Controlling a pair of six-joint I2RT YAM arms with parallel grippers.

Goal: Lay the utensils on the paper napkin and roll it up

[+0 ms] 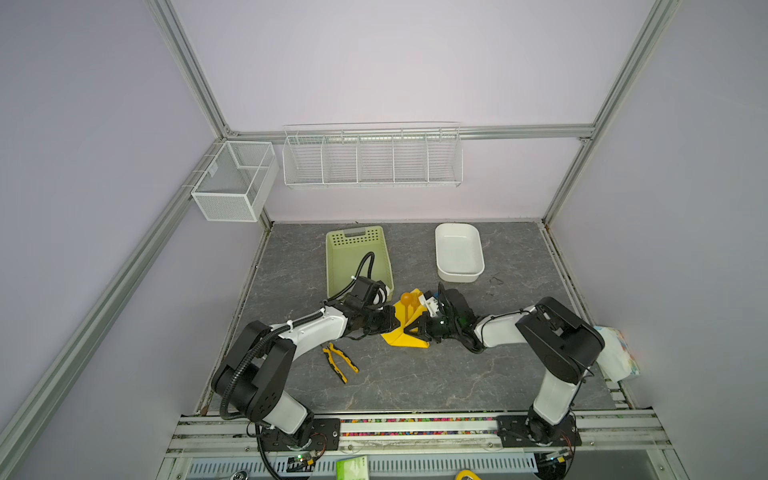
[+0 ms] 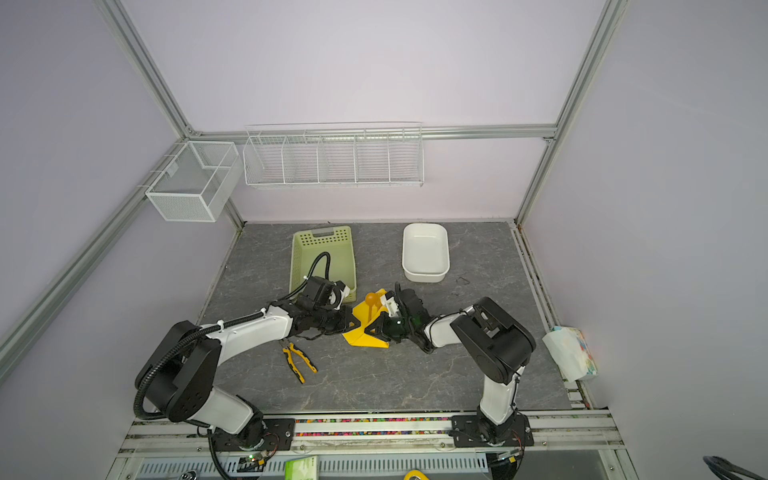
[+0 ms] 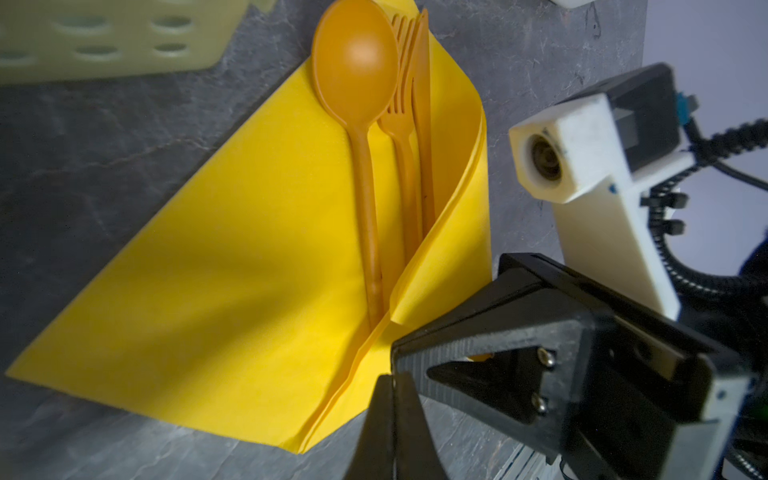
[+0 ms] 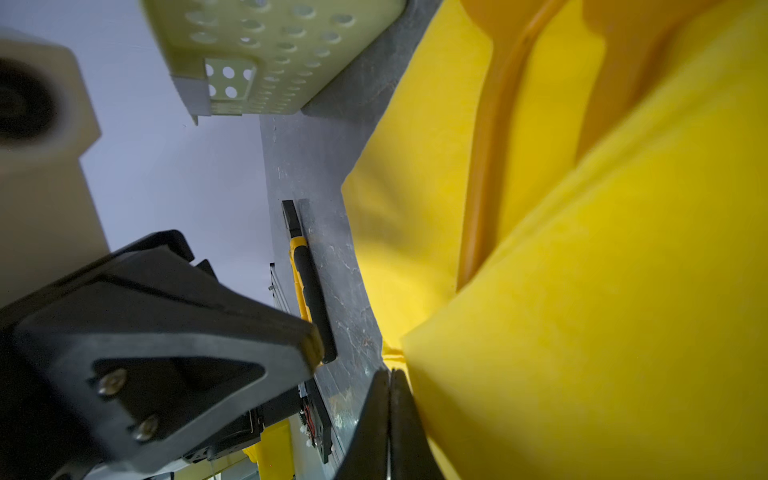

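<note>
Right gripper (image 4: 390, 376) pinched shut on paper napkin (image 3: 208, 270) flap; left gripper (image 3: 390, 382) shut, empty; spoon (image 3: 357, 70), fork (image 3: 401, 95), knife (image 3: 424, 83) lying on napkin.

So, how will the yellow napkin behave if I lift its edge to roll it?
Likely floppy: the paper napkin curves limply where one flap rises beside the utensils. Its layers fan apart at the folded corner, so they may separate. Thin and probably light, it may slide on the smooth table.
</note>
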